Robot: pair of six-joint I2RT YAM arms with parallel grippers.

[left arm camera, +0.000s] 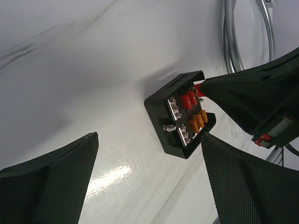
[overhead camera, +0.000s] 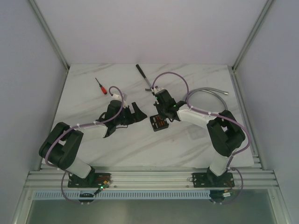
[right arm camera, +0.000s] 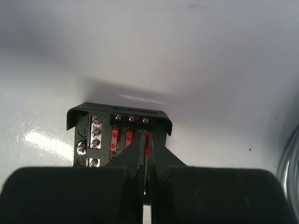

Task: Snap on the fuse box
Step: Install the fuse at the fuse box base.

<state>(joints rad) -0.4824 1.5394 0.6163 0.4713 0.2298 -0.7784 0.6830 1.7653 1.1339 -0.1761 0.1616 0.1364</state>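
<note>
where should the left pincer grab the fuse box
Probably across its outer black walls at the screw end, from above: the fuse box lies flat, open face up, and the right pincer, shut, sits in the fuse rows.

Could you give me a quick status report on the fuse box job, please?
Left gripper open, short of the fuse box. Right gripper shut, tips among its red fuses. Screwdriver far off, left rear.
</note>
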